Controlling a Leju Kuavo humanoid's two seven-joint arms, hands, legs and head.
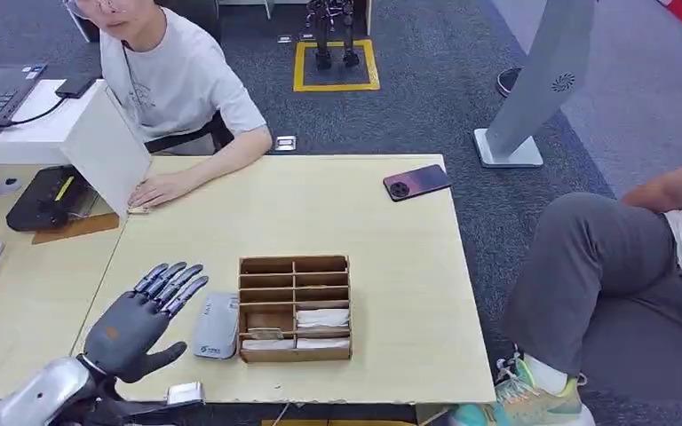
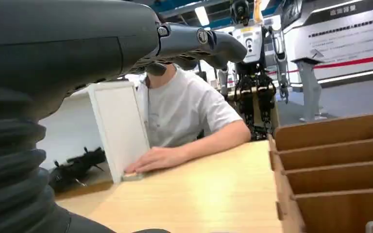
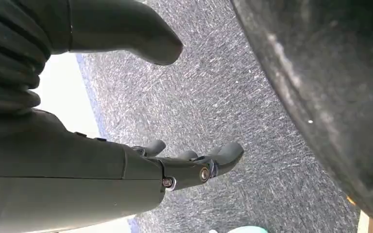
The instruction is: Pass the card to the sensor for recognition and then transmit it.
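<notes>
the left hand's fingers [image 1: 170,286] are stretched out straight and slightly fanned, holding nothing, with the thumb angled off to the side. the left hand [image 1: 133,324] hovers palm-down over the near left part of the desk [image 1: 337,222], just beside a grey card sensor [image 1: 216,326] lying flat. touching the sensor's right side is a wooden divided box [image 1: 294,308], and pale cards [image 1: 321,319] lie in its near compartments. the right hand [image 3: 141,170] hangs over grey carpet, its fingers [image 3: 223,158] loosely apart and empty, though the view is turned and partly blocked. a dark phone [image 1: 416,182] sits at the desk's far right corner. a person's hand [image 1: 162,188] rests beside a white upright board [image 1: 107,155].
</notes>
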